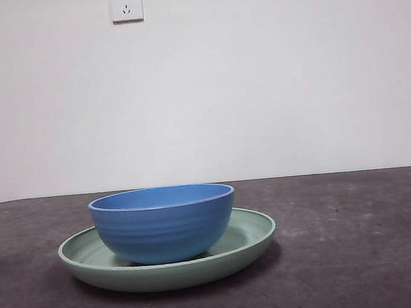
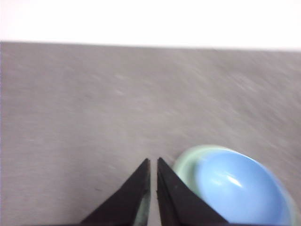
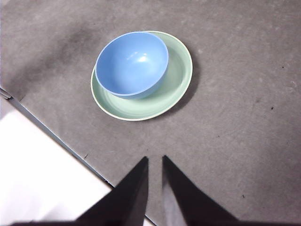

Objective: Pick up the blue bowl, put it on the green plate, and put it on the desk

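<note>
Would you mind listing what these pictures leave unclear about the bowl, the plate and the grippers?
- Front view: the blue bowl hides the middle of the green plate, so their contact is unseen.
- Left wrist view: motion blur smears everything; the picture's edge cuts off both dishes.
- Front view: neither gripper shows.
- Wall socket: markings too small.

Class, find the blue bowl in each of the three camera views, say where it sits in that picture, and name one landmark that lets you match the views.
Front view: the blue bowl stands at lower centre, inside the green plate.
Left wrist view: the bowl is blurred, at the lower right corner, beside the left gripper.
Right wrist view: the bowl is at upper centre, well beyond the right gripper.
Shared landmark: the green plate under it.
</note>
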`<state>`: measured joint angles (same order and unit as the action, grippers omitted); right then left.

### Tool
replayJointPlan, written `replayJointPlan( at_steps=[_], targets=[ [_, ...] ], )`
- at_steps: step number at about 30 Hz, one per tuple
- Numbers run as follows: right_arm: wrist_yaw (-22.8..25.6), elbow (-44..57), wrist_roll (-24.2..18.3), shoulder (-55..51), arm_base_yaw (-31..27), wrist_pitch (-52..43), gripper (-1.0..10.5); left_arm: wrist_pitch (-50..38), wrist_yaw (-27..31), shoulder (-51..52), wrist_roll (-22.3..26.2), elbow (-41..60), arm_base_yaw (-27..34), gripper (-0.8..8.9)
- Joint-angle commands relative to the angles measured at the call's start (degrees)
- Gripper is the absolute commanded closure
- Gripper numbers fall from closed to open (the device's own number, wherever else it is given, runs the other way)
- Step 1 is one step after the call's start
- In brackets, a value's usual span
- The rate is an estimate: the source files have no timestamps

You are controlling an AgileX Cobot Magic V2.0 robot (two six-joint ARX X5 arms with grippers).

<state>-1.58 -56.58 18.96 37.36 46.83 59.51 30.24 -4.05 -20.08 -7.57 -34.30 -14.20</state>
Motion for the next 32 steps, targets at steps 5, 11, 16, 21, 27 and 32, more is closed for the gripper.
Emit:
replayJointPlan(
  at_steps=[5,11,16,21,27,32],
  targets=[
    [0.1,-0.3,0.5,0.2,0.6,-0.6,9.0,-10.5,-0.1,8.6,0.9,17.6,8.2,7.90],
    [0.1,-0.3,0.5,0.2,0.6,-0.6,9.0,-10.6,0.1,13.8,0.9,25.7,9.8,7.90],
    [0.1,-0.3,0.5,0.2,0.6,-0.6,9.0,-10.7,1.5,16.9,1.1,29.1,10.3,7.90],
    [0.1,-0.3,0.5,0.2,0.6,-0.6,9.0,-13.4,1.7,19.9,1.4,31.3,11.3,7.90],
    [0.1,-0.3,0.5,0.2,0.6,-0.8,9.0,-19.6,1.8,19.9,2.0,33.7,12.7,7.90],
    [0.1,-0.3,0.5,0.2,0.6,-0.8,9.0,-19.6,1.8,19.9,2.0,33.6,12.7,7.90]
  ],
)
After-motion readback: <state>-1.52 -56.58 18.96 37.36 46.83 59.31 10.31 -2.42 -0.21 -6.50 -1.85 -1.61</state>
